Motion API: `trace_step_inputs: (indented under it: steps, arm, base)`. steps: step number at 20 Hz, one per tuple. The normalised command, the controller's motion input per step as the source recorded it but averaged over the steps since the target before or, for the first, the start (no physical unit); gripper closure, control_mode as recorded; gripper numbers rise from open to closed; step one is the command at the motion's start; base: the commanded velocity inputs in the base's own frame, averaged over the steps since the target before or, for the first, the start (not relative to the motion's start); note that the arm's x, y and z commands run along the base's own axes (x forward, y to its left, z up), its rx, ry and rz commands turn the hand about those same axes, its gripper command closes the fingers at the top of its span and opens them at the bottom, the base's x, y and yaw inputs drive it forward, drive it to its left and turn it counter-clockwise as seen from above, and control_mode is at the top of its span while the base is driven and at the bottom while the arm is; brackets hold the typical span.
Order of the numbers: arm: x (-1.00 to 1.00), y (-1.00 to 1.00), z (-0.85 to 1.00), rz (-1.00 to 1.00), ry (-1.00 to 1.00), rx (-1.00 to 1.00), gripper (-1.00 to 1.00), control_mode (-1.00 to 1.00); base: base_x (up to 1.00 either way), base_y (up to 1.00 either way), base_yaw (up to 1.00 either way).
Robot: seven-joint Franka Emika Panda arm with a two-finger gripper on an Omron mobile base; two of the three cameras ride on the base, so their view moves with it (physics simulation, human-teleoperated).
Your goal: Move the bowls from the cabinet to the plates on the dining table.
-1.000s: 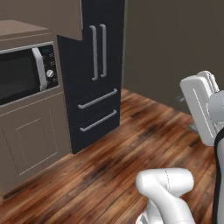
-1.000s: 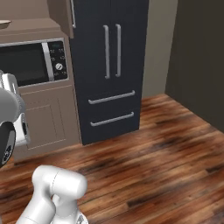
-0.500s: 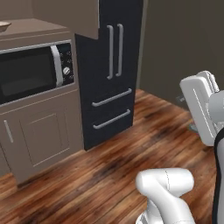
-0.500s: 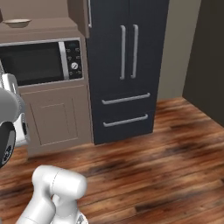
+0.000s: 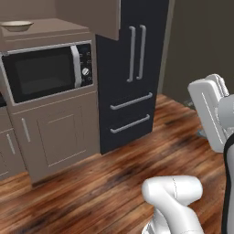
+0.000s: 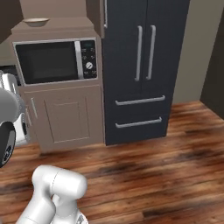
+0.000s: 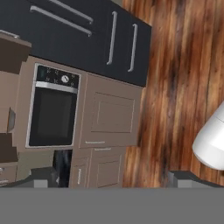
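A shallow cream bowl (image 5: 17,26) with a tan rim sits on the shelf above the microwave, inside the open brown cabinet (image 5: 93,18), whose door hangs swung out to the right. The right base view has the same bowl (image 6: 36,21) at the top left, beside the cabinet door (image 6: 97,16). In the hand view my gripper (image 7: 113,178) is open and holds nothing; its dark fingertips (image 7: 43,177) stand far apart over the floor, well away from the bowl. The plates and the dining table are out of view.
A grey microwave (image 5: 48,71) is built in over tan lower cupboards (image 5: 59,135). To its right stands a dark double-door fridge (image 6: 144,65) with two drawers. Wooden floor (image 6: 175,175) stretches between my base and these units.
The whole picture has slid to the right, so the base has moved or turned. The microwave now sits nearer the middle, and the bowl's shelf has come into view. The gripper stays open.
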Motion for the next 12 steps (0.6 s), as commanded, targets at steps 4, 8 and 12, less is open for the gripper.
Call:
trace_step_inputs:
  steps: [4,8,12]
  arm:
    - [0.0,0.0,0.0,0.0,0.0,0.0,-1.0,1.0]
    - [0.0,0.0,0.0,0.0,0.0,0.0,-1.0,1.0]
    - [0.0,0.0,0.0,0.0,0.0,0.0,-1.0,1.0]
  base:
    - [0.0,0.09,0.24]
    - [0.0,0.1,0.24]
    - [0.0,0.11,0.24]
